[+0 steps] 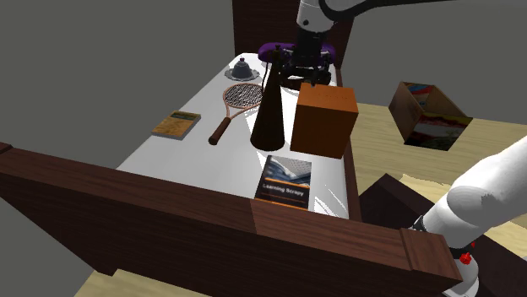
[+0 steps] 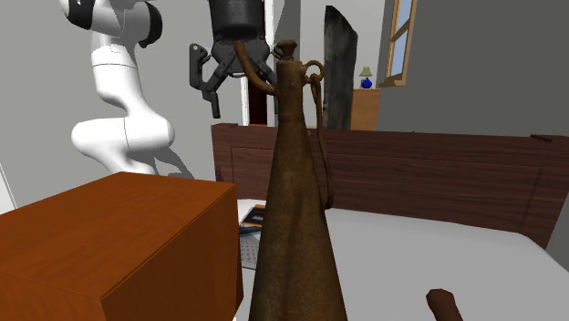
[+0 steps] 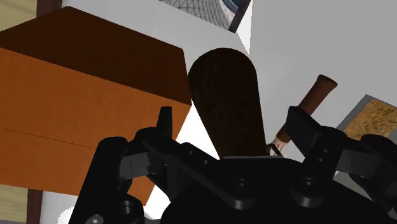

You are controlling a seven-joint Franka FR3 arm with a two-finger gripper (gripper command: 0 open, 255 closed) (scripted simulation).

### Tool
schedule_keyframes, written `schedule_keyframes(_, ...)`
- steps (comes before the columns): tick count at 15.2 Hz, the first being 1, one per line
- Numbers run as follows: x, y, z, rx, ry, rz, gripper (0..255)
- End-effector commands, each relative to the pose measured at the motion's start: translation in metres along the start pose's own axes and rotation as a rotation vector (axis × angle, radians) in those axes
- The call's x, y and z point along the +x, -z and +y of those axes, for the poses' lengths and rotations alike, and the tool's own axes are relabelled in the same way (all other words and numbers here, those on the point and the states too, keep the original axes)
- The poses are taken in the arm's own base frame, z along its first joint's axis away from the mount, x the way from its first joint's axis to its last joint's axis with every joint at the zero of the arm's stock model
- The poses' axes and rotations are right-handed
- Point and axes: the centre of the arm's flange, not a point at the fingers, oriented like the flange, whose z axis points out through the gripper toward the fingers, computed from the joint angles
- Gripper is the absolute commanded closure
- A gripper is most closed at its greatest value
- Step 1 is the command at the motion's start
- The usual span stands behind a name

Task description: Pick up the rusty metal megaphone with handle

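The rusty brown megaphone [image 1: 270, 114] stands upright on its wide end on the white table [image 1: 194, 152], narrow end and loop handle at the top. In the second exterior view the megaphone [image 2: 296, 201] fills the foreground. My black gripper [image 1: 297, 74] hangs open close beside its narrow top, toward the shoulder view's right. The gripper [image 2: 239, 80] spreads its fingers [image 2: 212, 91] level with the megaphone's top and behind it. In the wrist view the megaphone [image 3: 224, 95] lies ahead of the gripper [image 3: 232, 127], between the parted fingertips [image 3: 166, 119], untouched.
An orange-brown box [image 1: 325, 118] stands right beside the megaphone, under the arm. A racket [image 1: 236, 101], a silver dish [image 1: 241, 70], a small book [image 1: 176, 125] and a blue-covered book [image 1: 285, 179] share the table. A dark wooden board [image 1: 211, 219] runs along the near edge. A cardboard box [image 1: 431, 114] sits on the floor.
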Motion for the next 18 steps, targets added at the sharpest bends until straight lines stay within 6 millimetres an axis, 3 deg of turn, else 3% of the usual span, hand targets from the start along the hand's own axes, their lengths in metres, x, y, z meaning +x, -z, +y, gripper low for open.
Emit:
schedule_keyframes(1,0.014,-0.005,-0.018,0.001,-0.044,0.018,0)
schedule_keyframes(9,0.078,-0.021,-0.084,0.002,-0.199,0.084,0)
schedule_keyframes(18,0.073,-0.06,-0.082,0.002,-0.199,0.084,0)
